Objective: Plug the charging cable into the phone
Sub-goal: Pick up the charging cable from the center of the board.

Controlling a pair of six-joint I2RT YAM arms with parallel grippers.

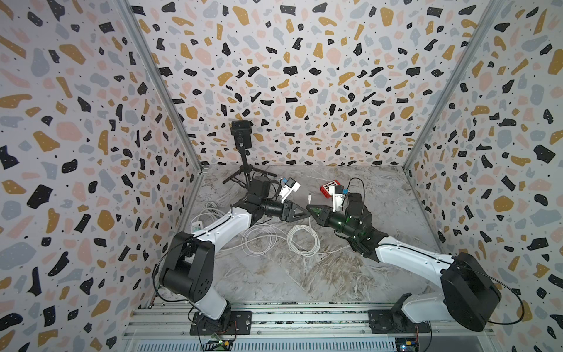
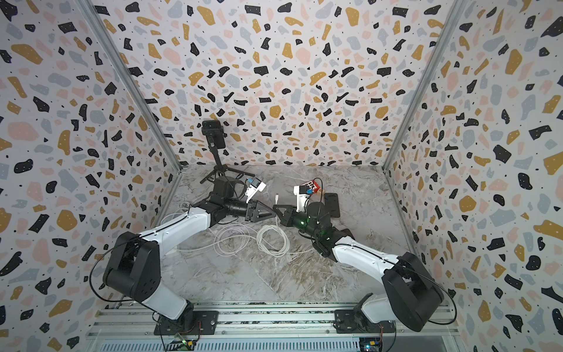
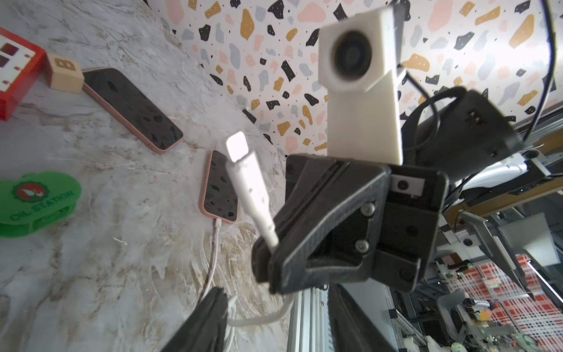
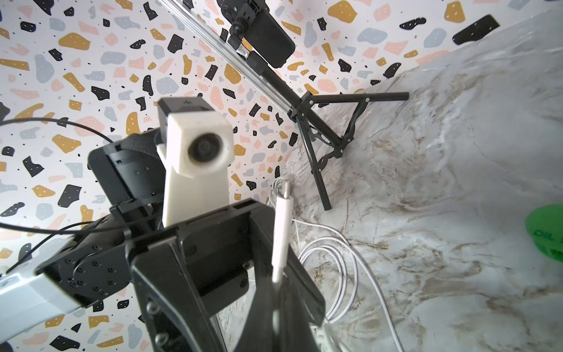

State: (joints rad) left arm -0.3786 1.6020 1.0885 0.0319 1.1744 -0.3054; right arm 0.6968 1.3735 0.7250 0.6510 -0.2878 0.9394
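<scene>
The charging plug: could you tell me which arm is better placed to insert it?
Probably right: the right hand grips the plug, and the unplugged phone lies nearer that arm.

Entry: paired tabletop arms. Glossy white moulded link shells (image 1: 225,224) are alternating with matte black cylindrical joint housings (image 1: 187,274). Thin black cables (image 3: 553,61) are looping outside the casings. Black rectangular base plates (image 1: 240,323) are carrying small bolts. A green indicator light (image 1: 350,218) is glowing on the right forearm. The right gripper (image 3: 268,262) is showing black printed wedge-shaped fingers (image 3: 329,213), two silver screws (image 3: 368,209) and a white printed camera block with a round dark lens (image 3: 353,61).
</scene>
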